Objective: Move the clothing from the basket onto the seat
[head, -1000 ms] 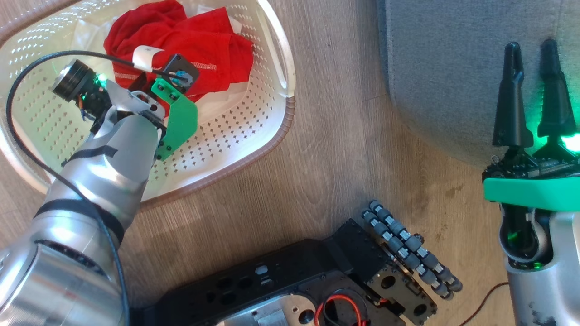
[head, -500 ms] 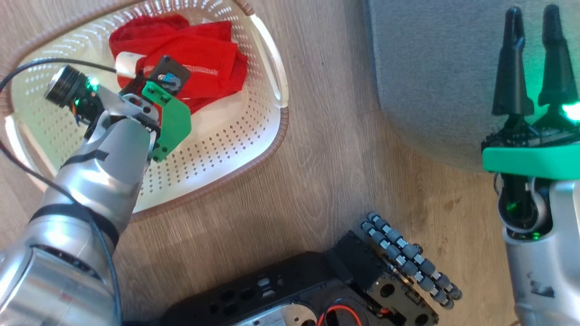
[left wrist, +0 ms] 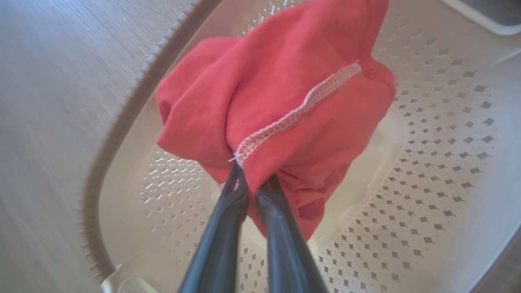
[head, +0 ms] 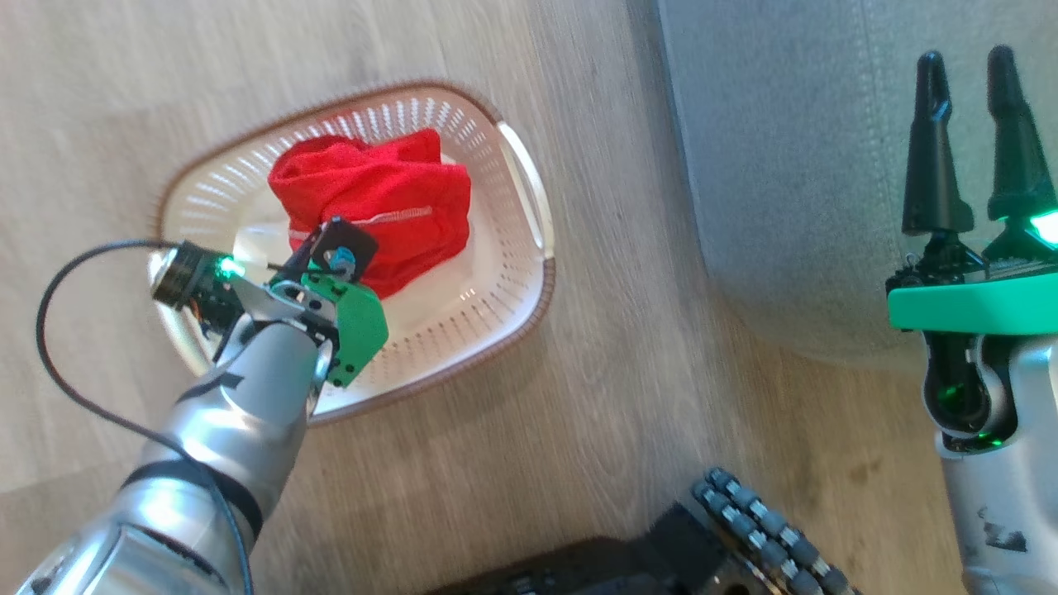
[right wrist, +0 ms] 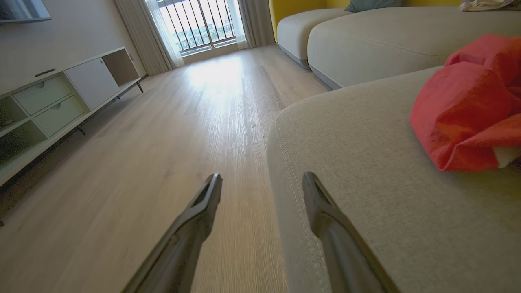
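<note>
Here the left gripper is clenched on the clothing, its two dark fingers pinching the bunched red fabric at the end of a white-stitched hem. The bundle sits over the inside of the basket, which stands on the wooden floor just left of the seat. The right gripper hangs released and empty over the seat's left edge, fingers spread, while a second red garment lies on the cushion farther right.
</note>
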